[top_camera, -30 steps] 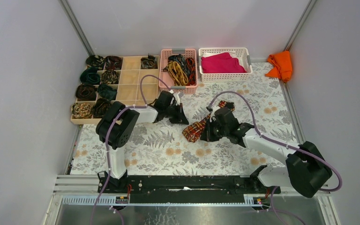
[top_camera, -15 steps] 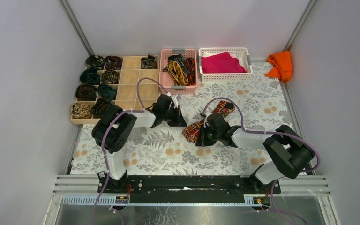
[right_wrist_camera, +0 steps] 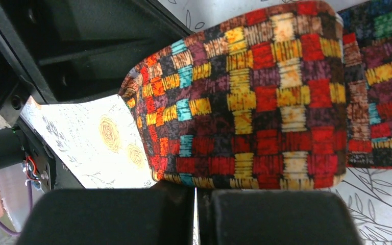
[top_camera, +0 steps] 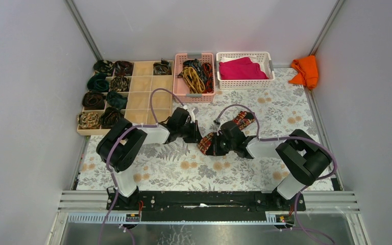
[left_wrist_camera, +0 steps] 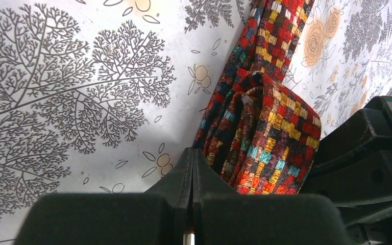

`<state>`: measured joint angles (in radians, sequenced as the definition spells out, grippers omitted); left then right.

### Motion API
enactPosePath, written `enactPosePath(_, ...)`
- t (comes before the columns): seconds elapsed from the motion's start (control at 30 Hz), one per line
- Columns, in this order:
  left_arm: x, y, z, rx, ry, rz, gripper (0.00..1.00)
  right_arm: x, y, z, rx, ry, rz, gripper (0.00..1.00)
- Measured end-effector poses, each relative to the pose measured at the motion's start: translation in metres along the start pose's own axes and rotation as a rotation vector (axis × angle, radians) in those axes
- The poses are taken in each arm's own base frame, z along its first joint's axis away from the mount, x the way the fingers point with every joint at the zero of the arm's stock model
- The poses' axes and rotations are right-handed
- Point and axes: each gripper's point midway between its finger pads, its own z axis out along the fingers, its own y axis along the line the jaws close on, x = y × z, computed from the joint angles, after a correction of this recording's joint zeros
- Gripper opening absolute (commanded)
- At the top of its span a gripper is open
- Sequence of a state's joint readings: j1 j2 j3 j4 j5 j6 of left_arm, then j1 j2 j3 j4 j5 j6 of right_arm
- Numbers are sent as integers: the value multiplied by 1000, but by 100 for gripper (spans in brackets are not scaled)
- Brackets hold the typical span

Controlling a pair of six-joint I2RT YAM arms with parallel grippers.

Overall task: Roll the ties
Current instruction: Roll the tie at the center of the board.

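A red-orange-and-dark patterned tie (top_camera: 241,120) lies slanted on the floral tablecloth, its near end folded over into a thick flap (top_camera: 206,143). In the left wrist view the folded tie (left_wrist_camera: 265,122) sits just right of my left gripper (left_wrist_camera: 193,153), which is shut with nothing between its fingers. In the right wrist view the flap (right_wrist_camera: 255,102) fills the middle, and my right gripper (right_wrist_camera: 195,190) is shut with its tips against the flap's near edge. From above, the left gripper (top_camera: 197,138) and right gripper (top_camera: 216,147) flank the folded end.
A wooden compartment tray (top_camera: 144,84) at the back left holds several rolled ties. A pink basket (top_camera: 178,76) holds loose ties. A white basket (top_camera: 242,55) holds a magenta cloth, and an orange cloth (top_camera: 306,70) lies at the back right corner.
The right arm has folded in and its gripper has slid left along the tie toward the folded end. The left gripper has shifted slightly nearer. Both stayed shut.
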<state>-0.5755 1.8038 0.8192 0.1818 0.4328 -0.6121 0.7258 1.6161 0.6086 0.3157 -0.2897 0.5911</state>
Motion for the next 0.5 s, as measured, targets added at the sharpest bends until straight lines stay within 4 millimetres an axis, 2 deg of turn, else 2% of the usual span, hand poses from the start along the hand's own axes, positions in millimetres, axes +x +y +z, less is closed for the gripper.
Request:
enactPosePath(0.27,-9,5,0,-63,-8,-8,0,1,0,-1,16,-6,-2,2)
enactPosePath(0.5,-48,20,8,-202,-62,27,0,7,-22,-26,149,-24,-18,1)
